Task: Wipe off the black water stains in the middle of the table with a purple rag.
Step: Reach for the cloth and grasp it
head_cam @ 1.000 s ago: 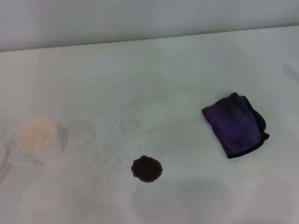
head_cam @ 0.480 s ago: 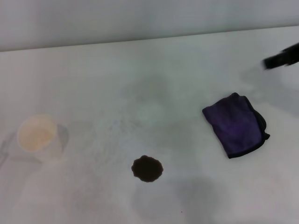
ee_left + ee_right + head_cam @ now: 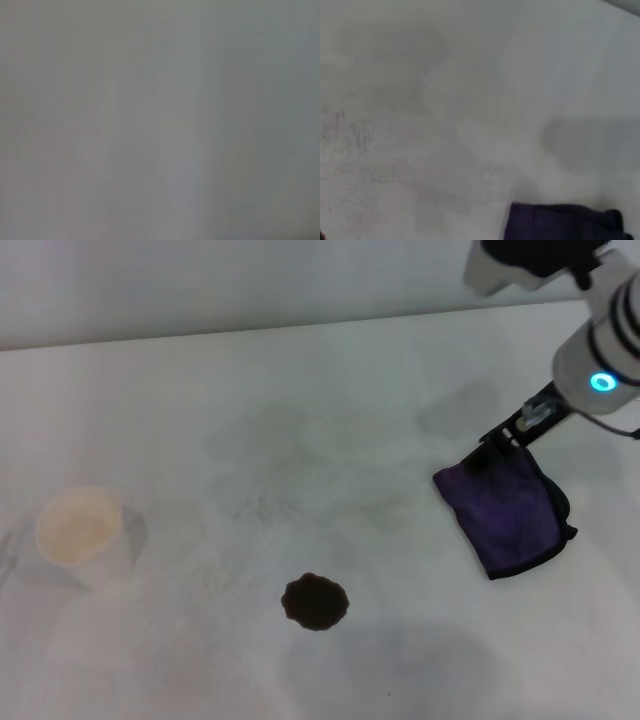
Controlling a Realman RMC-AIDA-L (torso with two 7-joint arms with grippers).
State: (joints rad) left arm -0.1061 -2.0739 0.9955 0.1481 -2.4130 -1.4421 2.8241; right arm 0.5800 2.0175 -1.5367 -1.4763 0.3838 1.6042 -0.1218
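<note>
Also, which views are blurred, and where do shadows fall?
Head view: soft focus; the right pincer casts a faint shadow on the table beyond the purple rag. Left wrist view: featureless grey. Right wrist view: blurred, a grey shadow above the rag's edge.

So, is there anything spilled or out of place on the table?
Yes. A dark blotch, the black water stains, sits on the white table, unwiped. The purple rag lies rumpled to its right, with the right gripper at its far edge.
</note>
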